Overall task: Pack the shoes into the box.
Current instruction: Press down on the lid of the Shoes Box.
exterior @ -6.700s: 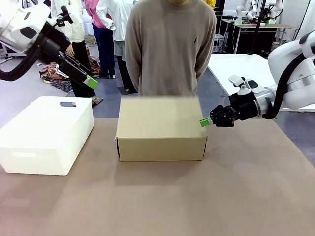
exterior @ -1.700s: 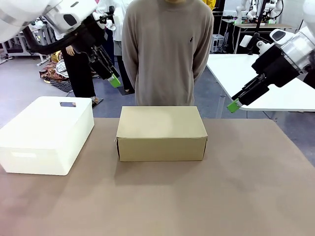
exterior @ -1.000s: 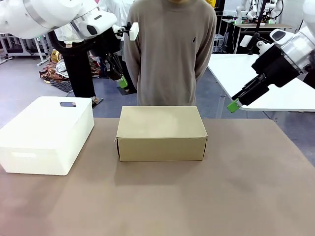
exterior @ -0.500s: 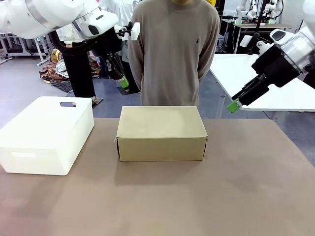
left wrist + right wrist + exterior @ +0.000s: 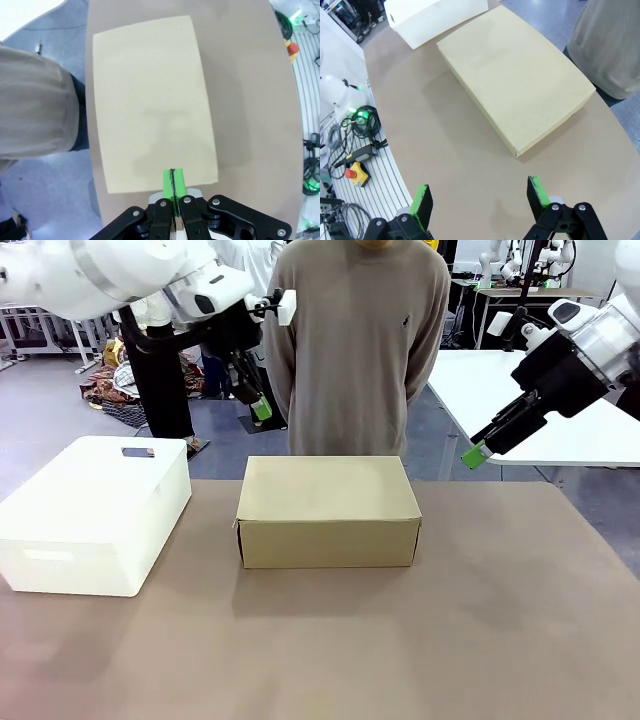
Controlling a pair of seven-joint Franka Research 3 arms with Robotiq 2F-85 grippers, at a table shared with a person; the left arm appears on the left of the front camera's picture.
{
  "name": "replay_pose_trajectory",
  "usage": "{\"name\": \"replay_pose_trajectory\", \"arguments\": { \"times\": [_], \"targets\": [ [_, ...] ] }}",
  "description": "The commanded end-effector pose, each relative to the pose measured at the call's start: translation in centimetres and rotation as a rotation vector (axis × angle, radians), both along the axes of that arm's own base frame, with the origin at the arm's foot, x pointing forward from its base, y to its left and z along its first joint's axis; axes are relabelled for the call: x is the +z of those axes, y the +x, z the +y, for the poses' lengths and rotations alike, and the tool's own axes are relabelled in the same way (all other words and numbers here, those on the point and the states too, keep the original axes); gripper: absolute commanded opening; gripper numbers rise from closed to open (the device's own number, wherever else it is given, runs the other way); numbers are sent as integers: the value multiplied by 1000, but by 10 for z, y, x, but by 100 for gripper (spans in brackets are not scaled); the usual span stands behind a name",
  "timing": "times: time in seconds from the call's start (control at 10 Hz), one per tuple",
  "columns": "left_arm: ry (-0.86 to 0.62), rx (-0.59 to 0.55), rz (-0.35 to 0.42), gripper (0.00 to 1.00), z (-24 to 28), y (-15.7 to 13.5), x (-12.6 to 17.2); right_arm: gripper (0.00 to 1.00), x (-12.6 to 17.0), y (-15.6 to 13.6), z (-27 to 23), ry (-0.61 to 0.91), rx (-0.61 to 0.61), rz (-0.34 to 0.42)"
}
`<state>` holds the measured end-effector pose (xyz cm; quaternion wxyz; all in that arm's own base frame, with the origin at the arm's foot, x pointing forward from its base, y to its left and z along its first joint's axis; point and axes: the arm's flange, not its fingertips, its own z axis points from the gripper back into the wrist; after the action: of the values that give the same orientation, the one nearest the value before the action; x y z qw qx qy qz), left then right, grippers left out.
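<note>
— One box (image 5: 328,510) on the table (image 5: 480,640); where does it sit?

— Centre of the table, toward the far edge, lid flat and closed. It is tan cardboard, long side facing the near edge. The left wrist view looks down on its lid (image 5: 152,102), and the right wrist view shows it whole from above at an angle (image 5: 515,75).

— Anything beside it?

— A white bin (image 5: 95,512) to its left, apart from the box, with a handle hole in its side. A person in a grey-beige sweater (image 5: 355,340) stands just beyond the box at the far side, arms behind the back.

— Left gripper?

— The left gripper (image 5: 261,408) hangs in the air above and beyond the far left corner of the box, just left of the person's sleeve. Its green pads (image 5: 174,184) are pressed flat together with nothing between them, touching nothing.

— Right gripper?

— The right gripper (image 5: 474,454) is raised off to the right of the box, well apart from it, above the table's far right corner. In its wrist view the two fingers (image 5: 538,195) stand spread wide, nothing between them.

— The shoes?

— I cannot tell where they are; with the lid closed, the inside of the box is hidden.
</note>
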<state>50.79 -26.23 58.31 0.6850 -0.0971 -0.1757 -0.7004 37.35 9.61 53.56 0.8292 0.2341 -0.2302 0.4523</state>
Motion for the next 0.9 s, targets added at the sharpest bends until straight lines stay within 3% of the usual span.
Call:
{"name": "replay_pose_trajectory", "arguments": {
  "times": [0.0, 0.8],
  "targets": [
    [43, -23, 13, 0, -21, 34, 5, 100, 0, 0, 1, -14, -14, 0],
    [179, 67, -19, 0, -87, 124, -71, 100, 0, 0, 1, -14, -14, 0]
  ]
}}
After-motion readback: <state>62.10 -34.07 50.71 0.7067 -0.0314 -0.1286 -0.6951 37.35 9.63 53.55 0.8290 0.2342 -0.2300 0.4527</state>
